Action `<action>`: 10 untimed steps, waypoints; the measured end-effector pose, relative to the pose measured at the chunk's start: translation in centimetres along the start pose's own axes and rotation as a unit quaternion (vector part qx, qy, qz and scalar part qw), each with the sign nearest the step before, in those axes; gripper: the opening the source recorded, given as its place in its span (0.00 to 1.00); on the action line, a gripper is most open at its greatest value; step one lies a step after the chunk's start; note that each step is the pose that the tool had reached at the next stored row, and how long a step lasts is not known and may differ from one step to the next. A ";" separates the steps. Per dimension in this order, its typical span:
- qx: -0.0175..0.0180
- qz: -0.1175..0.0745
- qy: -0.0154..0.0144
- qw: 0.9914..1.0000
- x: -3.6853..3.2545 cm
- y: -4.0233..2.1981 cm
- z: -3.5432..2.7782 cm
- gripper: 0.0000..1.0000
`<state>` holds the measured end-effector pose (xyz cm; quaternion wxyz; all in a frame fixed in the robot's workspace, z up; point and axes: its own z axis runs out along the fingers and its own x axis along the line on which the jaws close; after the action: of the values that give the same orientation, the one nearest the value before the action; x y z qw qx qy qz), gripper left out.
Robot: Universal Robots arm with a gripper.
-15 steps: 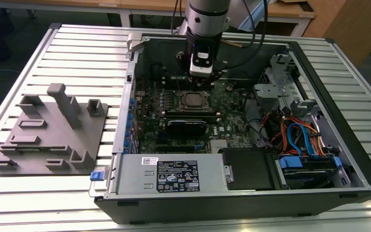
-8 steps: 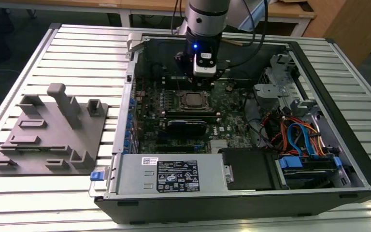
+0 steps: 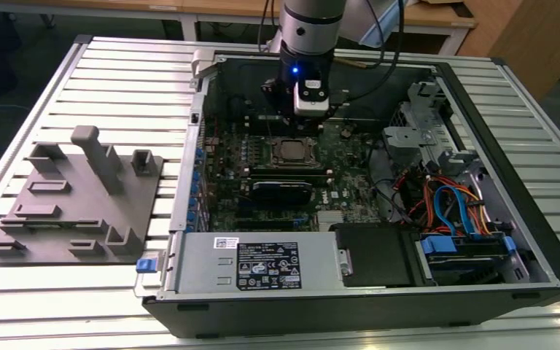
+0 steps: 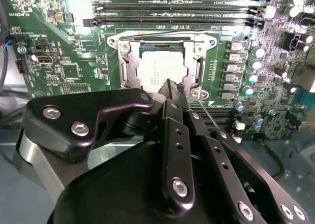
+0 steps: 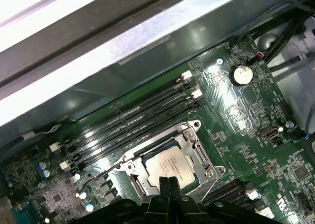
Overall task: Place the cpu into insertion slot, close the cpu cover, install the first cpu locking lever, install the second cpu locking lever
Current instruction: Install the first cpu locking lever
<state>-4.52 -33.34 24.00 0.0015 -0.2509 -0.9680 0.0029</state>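
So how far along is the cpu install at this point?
Done: the cpu sits in its socket with the cpu cover lying over it. In hand: the gripper, shut and empty, is at the cover's edge. Remaining: a thin locking lever angles out from the socket, seemingly unlatched.

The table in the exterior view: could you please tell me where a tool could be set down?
On the exterior view's left, the table is bare between the grey fixture block and the far edge, and in front of the block. Inside the computer case is crowded.
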 end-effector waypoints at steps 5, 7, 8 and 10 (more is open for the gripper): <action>0.000 -0.026 0.000 1.000 0.04 -0.02 0.00 0.10; 0.000 -0.036 0.000 0.999 0.05 -0.03 0.00 0.10; 0.000 -0.042 0.000 0.999 0.05 -0.03 0.00 0.10; 0.000 -0.054 0.000 0.999 0.06 -0.03 0.00 0.10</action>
<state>-4.59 -33.34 24.00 0.0013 -0.1981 -0.9802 0.0030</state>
